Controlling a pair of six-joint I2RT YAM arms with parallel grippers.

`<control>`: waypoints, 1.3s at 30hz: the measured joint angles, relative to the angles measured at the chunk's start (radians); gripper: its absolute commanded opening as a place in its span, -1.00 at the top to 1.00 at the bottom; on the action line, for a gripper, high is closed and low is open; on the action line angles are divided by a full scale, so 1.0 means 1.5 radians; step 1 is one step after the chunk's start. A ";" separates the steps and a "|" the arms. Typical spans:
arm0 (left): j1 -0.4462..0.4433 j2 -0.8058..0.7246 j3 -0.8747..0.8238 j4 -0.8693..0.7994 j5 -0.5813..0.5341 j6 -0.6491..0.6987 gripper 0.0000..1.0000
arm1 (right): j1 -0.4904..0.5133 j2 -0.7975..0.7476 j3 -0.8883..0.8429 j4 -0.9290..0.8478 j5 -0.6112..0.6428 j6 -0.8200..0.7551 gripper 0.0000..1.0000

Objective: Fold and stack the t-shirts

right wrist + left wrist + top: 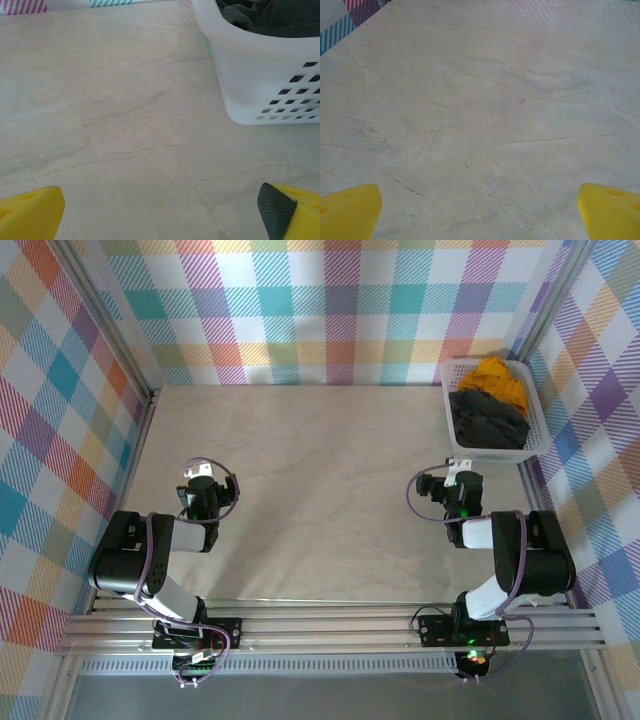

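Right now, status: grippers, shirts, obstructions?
Left gripper, right gripper open, empty. Grey t-shirt, orange t-shirt bunched in white basket, far right. Basket wall ahead of right gripper.

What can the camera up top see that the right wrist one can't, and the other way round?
The top view takes in the left gripper and right gripper together, the checked walls, and a mustard-orange fabric t-shirt at the far end of the white plastic mesh basket. The right wrist view adds close detail: the basket's side holes and wide-apart yellow fingers, one with a dark grey pad. Both share the basket, the crumpled charcoal-grey fabric t-shirt in it, and the pale marbled table.
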 measured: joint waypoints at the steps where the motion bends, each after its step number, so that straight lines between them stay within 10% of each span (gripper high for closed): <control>1: 0.000 0.000 0.000 0.000 0.000 0.000 -1.00 | 0.001 0.000 0.000 0.000 0.002 0.000 -0.99; 8: -0.084 -0.165 0.038 -0.137 -0.064 0.023 -1.00 | 0.118 -0.159 0.164 -0.296 0.116 0.007 -0.99; 13: -0.090 -0.231 0.410 -0.480 -0.087 -0.175 -1.00 | 0.076 -0.187 0.525 -0.527 0.071 0.159 -0.99; 18: -0.014 -0.085 0.758 -0.657 0.088 -0.303 -0.95 | -0.022 -0.039 0.792 -0.718 0.090 0.268 -0.84; 27: -0.187 0.053 0.861 -0.860 0.306 -0.338 -0.61 | -0.139 0.295 0.904 -0.916 0.039 0.356 -0.76; 39: -0.248 -0.085 0.756 -0.931 0.321 -0.352 -0.18 | -0.166 0.394 0.913 -0.870 -0.037 0.378 1.00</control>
